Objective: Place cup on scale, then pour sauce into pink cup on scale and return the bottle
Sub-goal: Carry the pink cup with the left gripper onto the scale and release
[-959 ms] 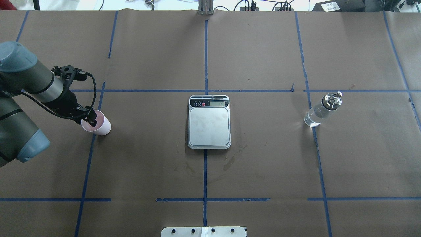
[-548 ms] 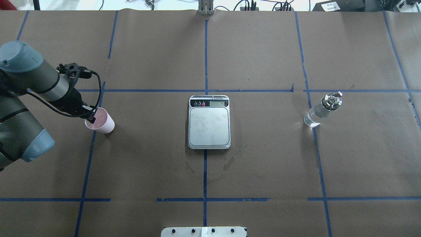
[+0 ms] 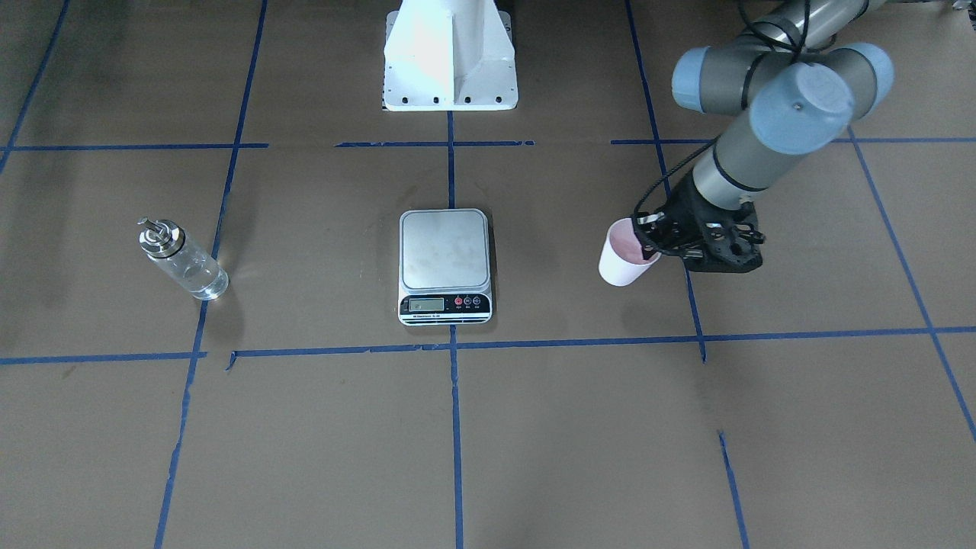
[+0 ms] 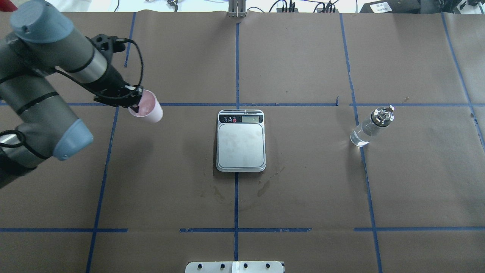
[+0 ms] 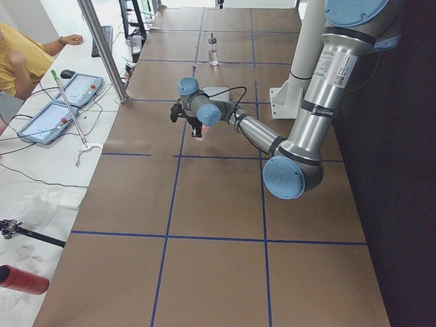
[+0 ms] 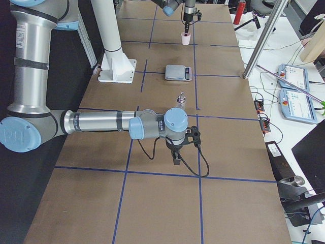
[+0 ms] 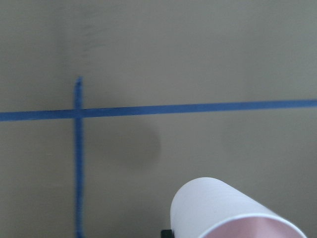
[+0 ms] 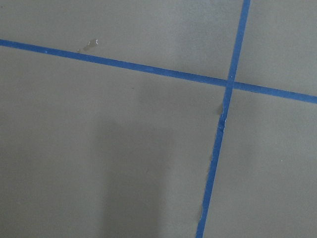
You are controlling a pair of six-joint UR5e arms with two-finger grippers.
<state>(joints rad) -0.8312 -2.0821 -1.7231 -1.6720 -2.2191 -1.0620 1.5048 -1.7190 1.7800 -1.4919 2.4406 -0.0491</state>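
My left gripper (image 4: 135,102) is shut on the rim of the pale pink cup (image 4: 148,108) and holds it above the table, left of the scale (image 4: 241,146). A shadow lies under the cup in the front-facing view (image 3: 625,255). The cup's wall fills the lower edge of the left wrist view (image 7: 233,213). The scale's steel plate is bare. The glass bottle (image 4: 369,127) with clear sauce stands upright, far right of the scale. My right gripper (image 6: 176,161) shows only in the exterior right view, high over the paper near the bottle (image 6: 180,100); I cannot tell its state.
Brown paper with blue tape lines covers the table. The white robot base (image 3: 450,53) stands in front of the scale. Dark stains mark the paper in front of the scale (image 4: 265,185). An operator and tablets (image 5: 65,102) are beyond the table's far edge.
My left gripper has lifted the cup off the table and carried it up, away from the robot and to the right, nearer the scale. Scale and bottle have not moved.
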